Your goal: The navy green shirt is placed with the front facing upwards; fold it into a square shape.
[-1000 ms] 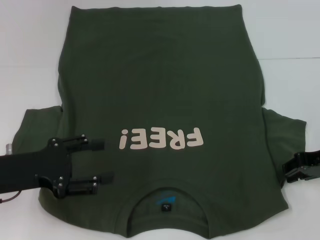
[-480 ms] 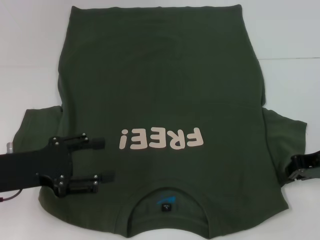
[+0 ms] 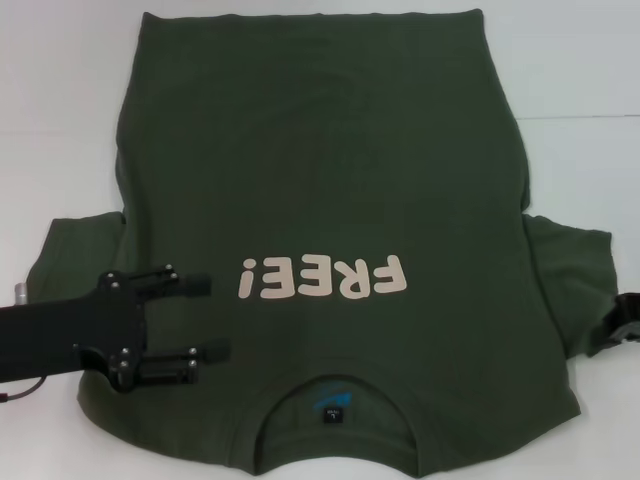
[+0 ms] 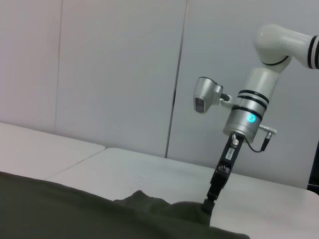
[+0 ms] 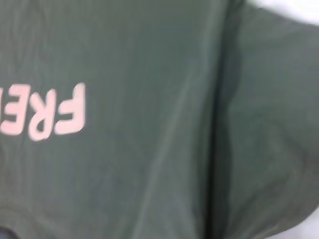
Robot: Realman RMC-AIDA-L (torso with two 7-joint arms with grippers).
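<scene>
The navy green shirt [image 3: 330, 250] is lying flat and front-up on the white table [image 3: 60, 120], its ribbed collar [image 3: 335, 385] nearest the robot and its hem at the far side, so the pale pink "FREE!" print [image 3: 322, 277] is reading upside down from the head camera. A small dark label [image 3: 333, 415] is showing inside the neck opening. Both short sleeves are spreading out to the sides, the left sleeve [image 3: 75, 250] partly hidden under the arm that is reaching across it. The left gripper [image 3: 205, 318] is hovering over the shirt's left shoulder area, between the sleeve and the print, with its two black fingers [image 3: 190, 285] standing wide apart and holding nothing; whether the fingertips are touching the cloth cannot be told. The right gripper [image 3: 628, 318] is sitting at the very edge of the head view, right at the outer edge of the right sleeve [image 3: 570, 270], and only a small dark part of it is showing, its fingers closed on the cloth. In the left wrist view the right arm [image 4: 249, 112] is pointing steeply down, its dark end meeting a raised bunch of green fabric at the shirt's far edge. The right wrist camera is looking down on the print's first letters and the sleeve seam.
</scene>
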